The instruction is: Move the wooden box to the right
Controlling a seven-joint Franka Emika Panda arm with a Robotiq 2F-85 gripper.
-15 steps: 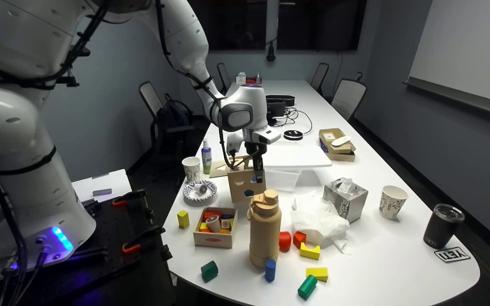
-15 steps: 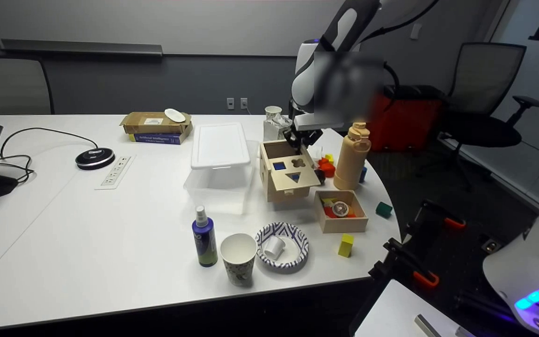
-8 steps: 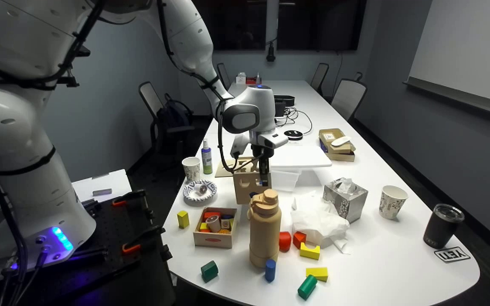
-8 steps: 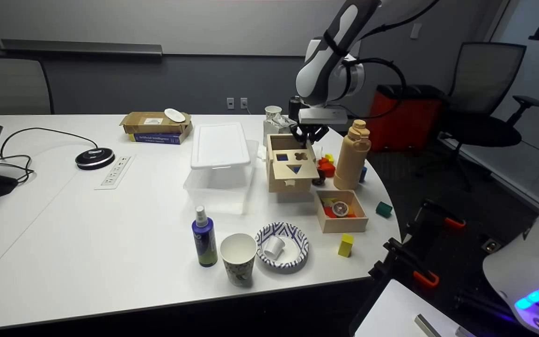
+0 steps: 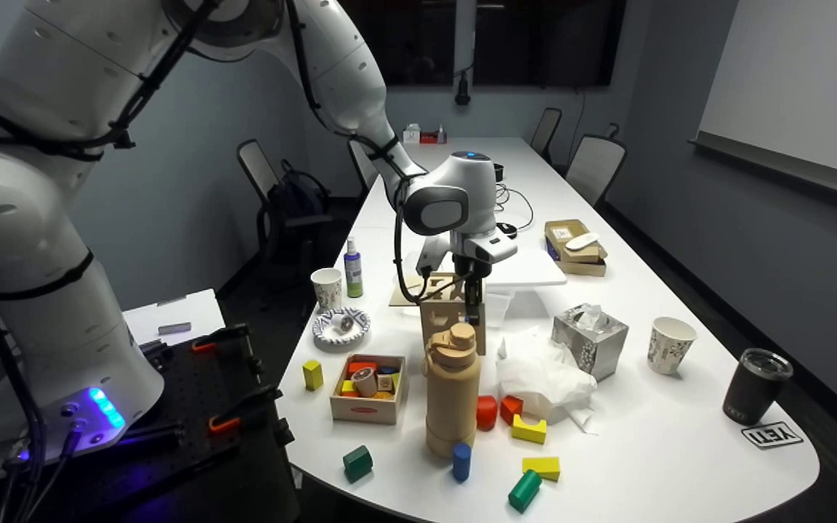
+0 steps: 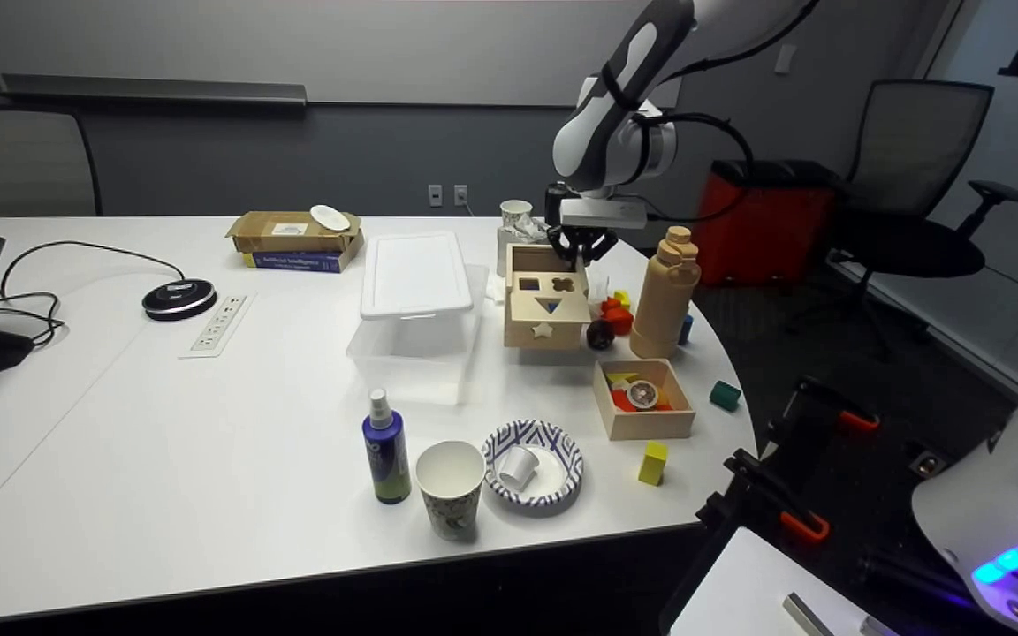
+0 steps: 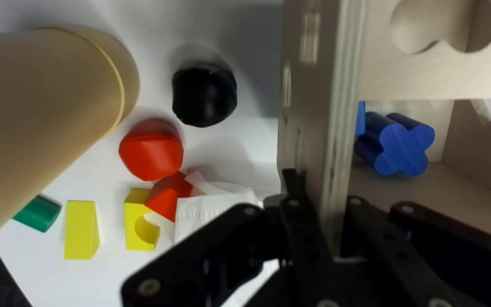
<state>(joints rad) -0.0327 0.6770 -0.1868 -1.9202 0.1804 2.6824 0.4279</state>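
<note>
The wooden box, pale with cut-out shapes in its lid, shows in both exterior views [image 5: 439,314] [image 6: 571,306]. In an exterior view the tan bottle hides its lower part. My gripper [image 5: 472,314] is over the box's rim, and it also shows in an exterior view [image 6: 581,254]. In the wrist view the gripper [image 7: 322,204] has one finger on each side of the box's wall [image 7: 335,128] and is shut on it. Blue pieces [image 7: 401,147] lie inside the box. The box appears held a little above the table, with a shadow below it.
The tan bottle [image 5: 453,399] stands close to the box. A smaller wooden box [image 6: 650,424] holds reddish pieces. Loose blocks, red [image 7: 151,151], black [image 7: 205,96] and yellow [image 7: 81,230], lie near. A clear plastic bin [image 6: 412,358], crumpled tissue [image 5: 546,374] and tissue box [image 5: 596,341] are around.
The arm and the box have moved together to the right in an exterior view, and farther back in an exterior view. The box has turned a little and looks more level. The grip stays.
</note>
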